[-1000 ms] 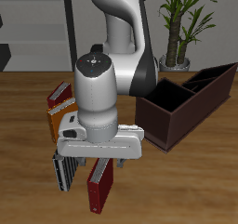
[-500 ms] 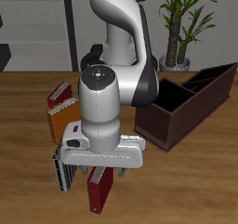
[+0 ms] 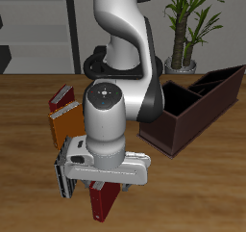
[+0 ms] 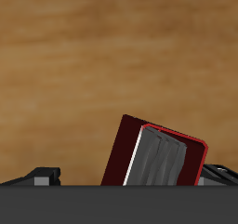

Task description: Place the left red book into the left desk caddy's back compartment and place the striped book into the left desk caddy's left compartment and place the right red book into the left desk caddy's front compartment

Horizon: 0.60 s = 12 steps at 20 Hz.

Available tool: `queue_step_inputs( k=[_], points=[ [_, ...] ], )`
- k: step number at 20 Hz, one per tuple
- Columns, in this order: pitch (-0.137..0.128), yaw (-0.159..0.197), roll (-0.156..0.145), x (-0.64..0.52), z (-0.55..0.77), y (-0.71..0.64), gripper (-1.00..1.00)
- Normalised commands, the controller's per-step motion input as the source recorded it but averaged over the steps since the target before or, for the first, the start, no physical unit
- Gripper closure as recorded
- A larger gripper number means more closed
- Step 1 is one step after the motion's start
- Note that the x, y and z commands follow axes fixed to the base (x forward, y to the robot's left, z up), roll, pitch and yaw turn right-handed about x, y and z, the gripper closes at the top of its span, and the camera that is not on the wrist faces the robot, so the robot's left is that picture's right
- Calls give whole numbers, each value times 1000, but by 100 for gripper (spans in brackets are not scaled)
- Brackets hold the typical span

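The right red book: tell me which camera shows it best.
The wrist view: the right red book fills the foreground, its crimson cover and pale page edges plain. In the exterior view most of its cover shows beneath the gripper, which hides the rest.

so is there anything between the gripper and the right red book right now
Nothing visible does. In the wrist view the right red book lies directly below the camera on bare wood, with no other object between. In the exterior view the gripper hangs right above the book; the striped book lies beside it, not over it.
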Motion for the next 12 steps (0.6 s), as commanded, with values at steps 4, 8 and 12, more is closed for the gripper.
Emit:
queue_step_inputs(
  k=[4,8,12],
  points=[
    [16,-31,-23,-18,-204,-35,100],
    [-13,-12,0,-31,66,23,100],
    [-28,-6,4,-74,222,72,100]
  ],
)
